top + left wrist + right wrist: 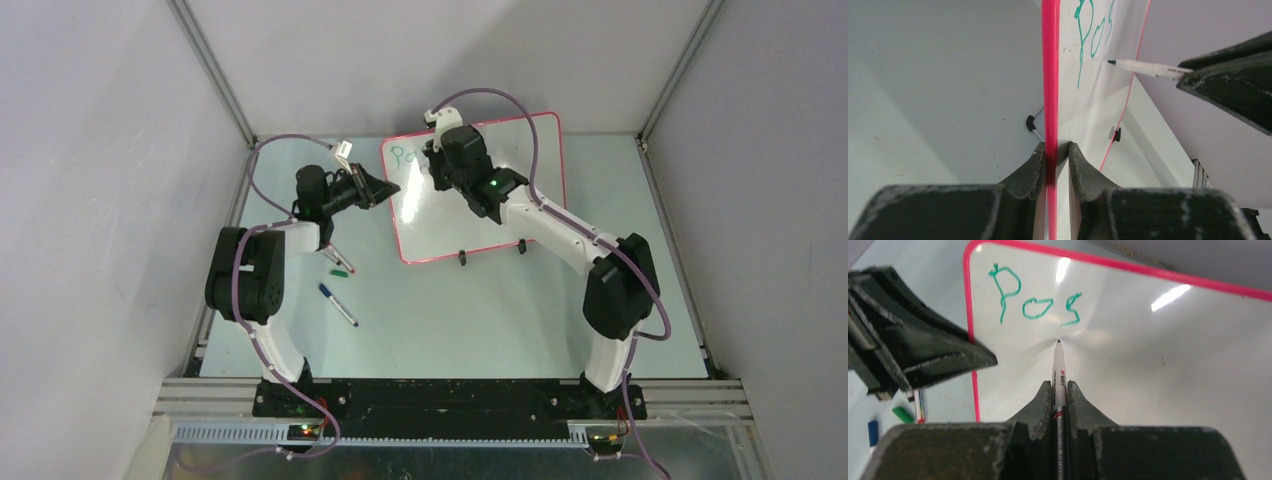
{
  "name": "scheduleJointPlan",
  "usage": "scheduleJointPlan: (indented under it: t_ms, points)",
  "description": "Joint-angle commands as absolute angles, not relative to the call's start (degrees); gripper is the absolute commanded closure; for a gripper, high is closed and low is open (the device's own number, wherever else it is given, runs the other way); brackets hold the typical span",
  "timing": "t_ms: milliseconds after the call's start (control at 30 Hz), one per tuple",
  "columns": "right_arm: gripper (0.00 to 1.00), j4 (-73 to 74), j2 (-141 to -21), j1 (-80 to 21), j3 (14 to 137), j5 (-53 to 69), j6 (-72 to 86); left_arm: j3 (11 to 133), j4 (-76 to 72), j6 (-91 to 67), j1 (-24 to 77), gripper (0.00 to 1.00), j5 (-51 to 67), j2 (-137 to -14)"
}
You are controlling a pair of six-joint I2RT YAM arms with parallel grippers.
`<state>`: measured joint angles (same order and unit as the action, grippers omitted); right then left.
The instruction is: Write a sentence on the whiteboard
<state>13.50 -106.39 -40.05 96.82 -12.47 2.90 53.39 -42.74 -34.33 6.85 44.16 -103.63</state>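
The whiteboard (520, 200), white with a red-pink rim, stands propped at the table's back middle on two black feet. The sentence (1035, 302) is green letters "Pos" near its top left; it also shows in the left wrist view (1088, 40) and the top view (405, 155). My left gripper (1057, 150) is shut on the board's left rim (1050, 75). My right gripper (1059, 386) is shut on a white marker (1059, 370). Its tip (1058, 342) is at the board just below and left of the "s". The marker also shows in the left wrist view (1143, 67).
Loose markers lie on the table left of the board: a green cap (339, 270) and a blue-capped marker (338, 304). They also show at the lower left of the right wrist view (903, 414). Grey enclosure walls stand close on the left, right and back.
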Motion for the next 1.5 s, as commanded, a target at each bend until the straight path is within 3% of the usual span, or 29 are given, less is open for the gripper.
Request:
scheduleJointPlan:
  t_ms: [0, 267, 533, 1167, 1467]
  points:
    - [1.0, 6.3, -97.6, -39.2, 90.7, -7.6, 4.7, 54.5, -42.6, -30.6, 7.6, 0.98, 43.1, -102.0]
    - [1.0, -1.1, -90.0, -33.1, 81.2, 3.9, 11.1, 53.8, -43.2, -30.8, 7.6, 0.7, 42.4, -101.4]
    - [1.0, -3.0, -88.0, -31.2, 77.7, 3.7, 12.3, 53.4, -45.0, -32.1, 7.8, 0.51, 42.8, -101.9]
    - [1.0, -16.6, -69.4, -21.8, 58.4, 4.0, 19.9, 53.6, -45.7, -32.7, 8.9, 0.5, 42.3, -102.5]
    - [1.0, -11.7, -63.4, -6.3, 53.8, 2.5, 25.2, 53.9, -45.7, -32.9, 9.2, 0.49, 41.7, -102.5]
